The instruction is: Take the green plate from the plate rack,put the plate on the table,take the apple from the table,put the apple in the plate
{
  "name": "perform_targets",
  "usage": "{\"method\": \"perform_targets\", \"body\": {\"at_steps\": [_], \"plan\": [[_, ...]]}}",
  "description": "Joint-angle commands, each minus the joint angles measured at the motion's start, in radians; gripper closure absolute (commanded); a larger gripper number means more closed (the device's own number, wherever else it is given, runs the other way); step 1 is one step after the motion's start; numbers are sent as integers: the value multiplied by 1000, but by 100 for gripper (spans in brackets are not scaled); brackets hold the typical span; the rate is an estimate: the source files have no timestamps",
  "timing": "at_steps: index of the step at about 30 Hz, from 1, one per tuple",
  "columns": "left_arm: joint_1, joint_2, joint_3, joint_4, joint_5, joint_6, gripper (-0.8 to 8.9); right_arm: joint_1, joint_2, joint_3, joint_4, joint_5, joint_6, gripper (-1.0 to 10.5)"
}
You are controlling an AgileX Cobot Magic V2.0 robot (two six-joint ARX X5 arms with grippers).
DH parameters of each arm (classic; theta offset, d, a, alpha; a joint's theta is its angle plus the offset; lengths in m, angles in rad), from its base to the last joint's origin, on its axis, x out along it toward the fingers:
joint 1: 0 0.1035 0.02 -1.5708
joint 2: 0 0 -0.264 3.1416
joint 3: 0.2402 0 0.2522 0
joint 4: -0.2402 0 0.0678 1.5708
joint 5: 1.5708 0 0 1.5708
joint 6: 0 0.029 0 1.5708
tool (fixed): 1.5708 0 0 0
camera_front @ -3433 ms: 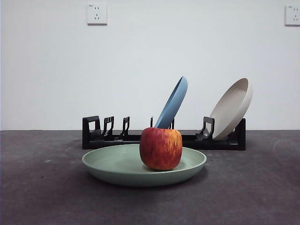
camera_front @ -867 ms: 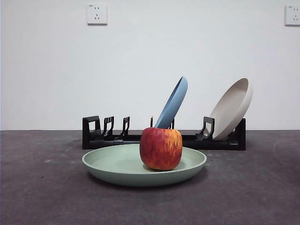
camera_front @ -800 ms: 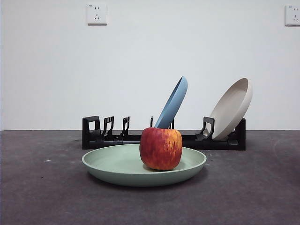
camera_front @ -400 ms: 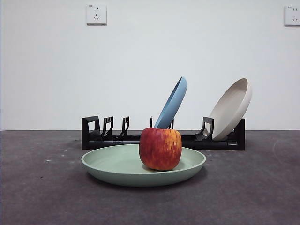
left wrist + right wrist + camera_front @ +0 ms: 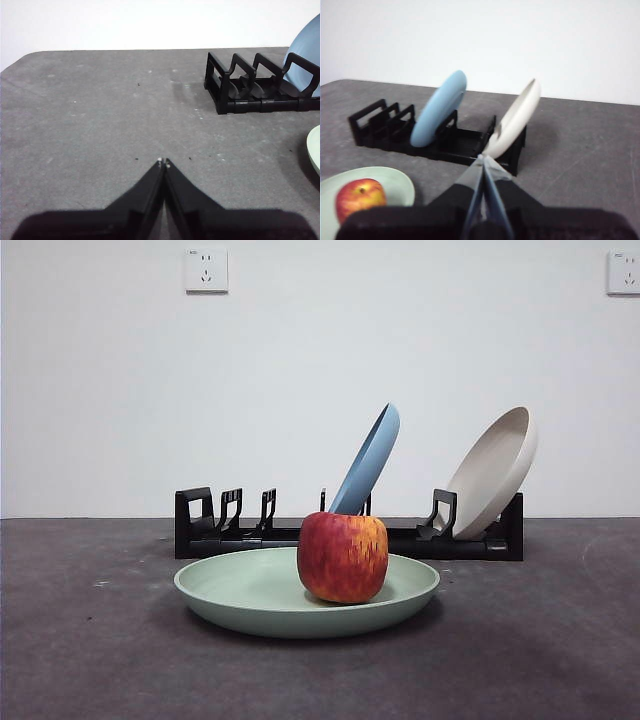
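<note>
Nothing had moved since the earlier front pictures: the apple [image 5: 343,557] and the green plate [image 5: 250,600] kept their places, and no arm came into that view. Nearest to the camera, the plate lay flat on the dark surface [image 5: 90,660], and the apple sat upright in it, a little toward one side of its middle, red with yellow-orange streaks. Both end effectors were clenched and held nothing. The left end effector [image 5: 164,162] hung over bare surface, with only the plate's edge [image 5: 315,152] showing at the side of its view. The right end effector [image 5: 483,159] was apart from the plate too, though its view showed the apple [image 5: 360,198] in part. Farther back stood the plate rack [image 5: 350,532], with a blue plate [image 5: 368,462] and a beige plate [image 5: 495,472] leaning in it. The task looked finished, so I judged no next reach was needed.
</note>
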Motion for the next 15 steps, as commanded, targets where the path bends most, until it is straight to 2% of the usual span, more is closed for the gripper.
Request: {"method": "perform_targets", "body": {"at_steps": [1,8,15], "plan": [[3,-3,-14,1,-1,-6,817,-9,-60,-134,75,4,42,946],[3,-3,-14,1,-1,-6,817,-9,-157,-292,105,5,58,946],[3,-3,-14,1,-1,-6,817,-9,-187,-336,92,6,58,946]]}}
